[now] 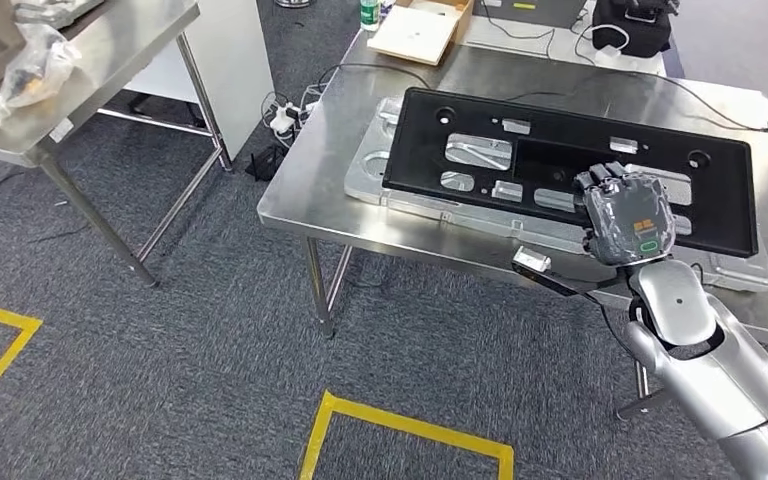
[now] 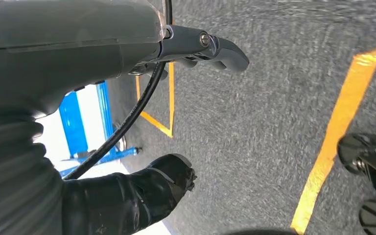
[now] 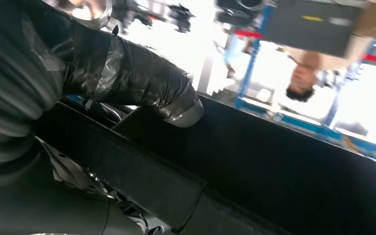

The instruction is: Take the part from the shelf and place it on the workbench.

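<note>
A long black plastic part (image 1: 560,165) with several cut-outs lies across a grey metal fixture (image 1: 370,170) on the steel workbench (image 1: 300,200). My right hand (image 1: 628,215) is over the part's near edge toward its right end, fingers on top of it. In the right wrist view the black part (image 3: 284,166) runs between the taped thumb (image 3: 147,83) and the fingers, so the hand grips it. My left hand (image 2: 103,54) hangs over the grey carpet with its thumb (image 2: 166,178) and fingers apart and nothing in it.
A second steel table (image 1: 110,50) with a plastic bag (image 1: 30,65) stands at the left. A cardboard box (image 1: 420,30), a black bag (image 1: 635,25) and cables lie at the bench's back. Yellow tape (image 1: 405,425) marks the carpet. A person (image 3: 303,78) stands beyond the bench.
</note>
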